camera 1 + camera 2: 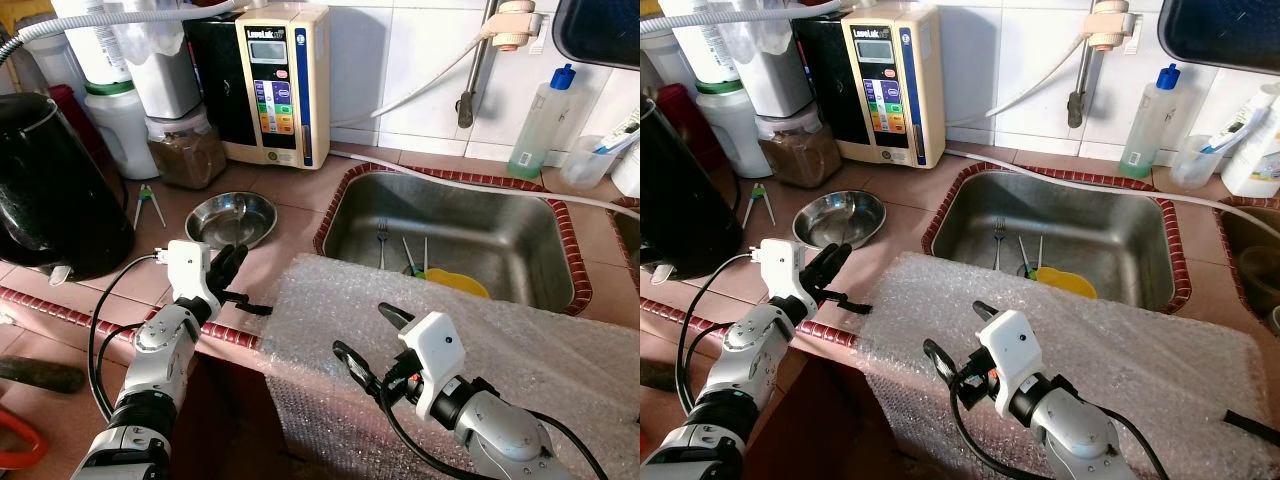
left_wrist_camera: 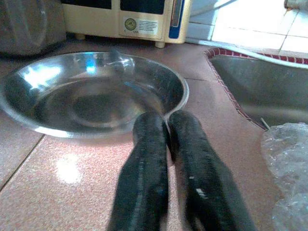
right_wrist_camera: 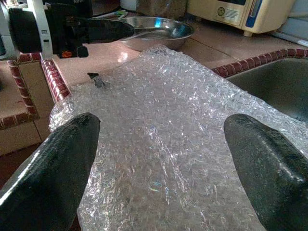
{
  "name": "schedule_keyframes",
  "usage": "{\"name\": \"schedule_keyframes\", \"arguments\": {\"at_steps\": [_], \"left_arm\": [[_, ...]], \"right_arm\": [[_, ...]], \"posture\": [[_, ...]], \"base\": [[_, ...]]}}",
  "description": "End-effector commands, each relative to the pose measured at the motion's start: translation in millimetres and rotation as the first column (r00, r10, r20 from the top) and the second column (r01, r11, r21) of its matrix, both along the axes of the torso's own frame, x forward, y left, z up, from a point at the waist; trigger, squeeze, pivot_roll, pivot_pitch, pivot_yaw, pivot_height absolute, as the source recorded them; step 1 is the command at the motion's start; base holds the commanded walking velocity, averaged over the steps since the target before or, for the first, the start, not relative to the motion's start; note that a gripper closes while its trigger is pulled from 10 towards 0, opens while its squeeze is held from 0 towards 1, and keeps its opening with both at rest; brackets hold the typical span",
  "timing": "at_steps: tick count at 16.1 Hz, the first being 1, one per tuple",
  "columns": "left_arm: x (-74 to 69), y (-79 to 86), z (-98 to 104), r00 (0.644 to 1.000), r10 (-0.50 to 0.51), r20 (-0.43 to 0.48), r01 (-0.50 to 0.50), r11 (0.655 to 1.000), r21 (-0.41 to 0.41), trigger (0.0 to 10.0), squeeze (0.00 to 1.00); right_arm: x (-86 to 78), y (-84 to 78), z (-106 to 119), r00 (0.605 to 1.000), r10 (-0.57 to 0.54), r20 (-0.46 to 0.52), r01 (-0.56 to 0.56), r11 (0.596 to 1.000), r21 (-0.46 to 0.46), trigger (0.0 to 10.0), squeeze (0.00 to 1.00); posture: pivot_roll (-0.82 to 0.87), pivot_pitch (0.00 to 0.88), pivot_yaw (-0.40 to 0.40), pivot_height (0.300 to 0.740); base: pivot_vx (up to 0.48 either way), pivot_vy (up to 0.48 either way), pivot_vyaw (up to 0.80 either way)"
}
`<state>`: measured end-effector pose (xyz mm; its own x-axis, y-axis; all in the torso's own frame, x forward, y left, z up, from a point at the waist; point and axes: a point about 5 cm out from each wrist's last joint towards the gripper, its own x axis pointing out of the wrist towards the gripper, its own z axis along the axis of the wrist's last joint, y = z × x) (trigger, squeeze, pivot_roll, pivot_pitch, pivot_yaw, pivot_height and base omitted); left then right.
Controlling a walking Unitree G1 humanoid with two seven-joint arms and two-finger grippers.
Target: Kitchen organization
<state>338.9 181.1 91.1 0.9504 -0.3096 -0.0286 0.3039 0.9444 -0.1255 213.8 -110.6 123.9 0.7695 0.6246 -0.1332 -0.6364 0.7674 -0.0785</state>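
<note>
A sheet of bubble wrap (image 1: 500,325) lies over the counter's front edge, beside the sink (image 1: 452,212). My right gripper (image 1: 372,337) hovers over the sheet's near left part, open, with nothing between its fingers (image 3: 53,173). A shallow steel bowl (image 1: 232,218) sits on the brown tiled counter left of the sink. My left gripper (image 1: 232,262) is just in front of the bowl, shut on nothing, its tips (image 2: 166,120) pointing at the bowl's rim (image 2: 180,96) and close to it.
A black kettle (image 1: 50,190) stands at the far left. A cream water machine (image 1: 280,80) and a jar of brown powder (image 1: 188,152) are behind the bowl, and small tongs (image 1: 148,205) are to its left. A fork, a pair of chopsticks and a yellow item (image 1: 456,283) lie in the sink. A blue-capped bottle (image 1: 540,120) stands behind it.
</note>
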Motion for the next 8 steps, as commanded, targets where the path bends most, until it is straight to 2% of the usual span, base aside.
{"name": "schedule_keyframes", "arguments": {"at_steps": [1, 5, 8], "left_arm": [[0.9, 2.8, 2.0, 1.0, 0.003, 0.006, -0.003, 1.0, 0.005, 0.0, 0.0], [11.3, -6.3, 41.4, 0.987, -0.01, 0.159, 0.015, 0.999, -0.032, 0.0, 0.0], [13.3, -14.2, 54.7, 0.977, -0.056, 0.205, 0.062, 0.998, -0.027, 0.0, 0.0]], "right_arm": [[0.7, 1.6, 2.9, 1.0, 0.006, 0.017, -0.006, 1.0, 0.003, 10.0, 1.0], [3.7, -1.0, 5.0, 0.999, -0.005, 0.031, 0.005, 1.0, -0.002, 10.0, 1.0], [7.6, -3.1, 7.4, 0.999, -0.019, 0.046, 0.019, 1.0, -0.001, 10.0, 1.0]], "posture": [[0.04, 0.0, 0.093, 0.74], [0.05, 0.0, 0.084, 0.74], [0.05, 0.0, 0.082, 0.74]], "base": [[0.0, 0.0, 0.0], [0.0, 0.0, 0.0], [0.0, 0.0, 0.0]]}}
